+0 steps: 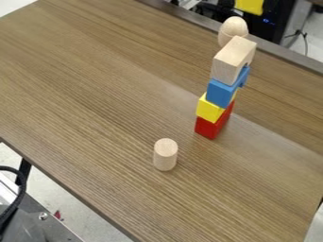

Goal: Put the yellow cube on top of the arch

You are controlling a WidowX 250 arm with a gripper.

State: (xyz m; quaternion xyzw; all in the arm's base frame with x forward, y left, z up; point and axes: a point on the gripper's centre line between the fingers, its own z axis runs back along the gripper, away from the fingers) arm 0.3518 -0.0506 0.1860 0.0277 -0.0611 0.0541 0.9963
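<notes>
The yellow cube [209, 109] sits in a tall stack right of the table's middle. It rests on a red block [206, 127] that stands on the table [95, 94]. Above the yellow cube lies a blue block [219, 93], notched on its right side. A plain wooden arch [228, 65] forms a higher level, over the blue block, with part of its opening visible at the right.
A wooden cylinder [165, 155] stands upright in front and to the left of the stack. A rounded, egg-like wooden piece [233, 27] appears beyond the arch; its base is hidden. The table's far edge runs behind the stack.
</notes>
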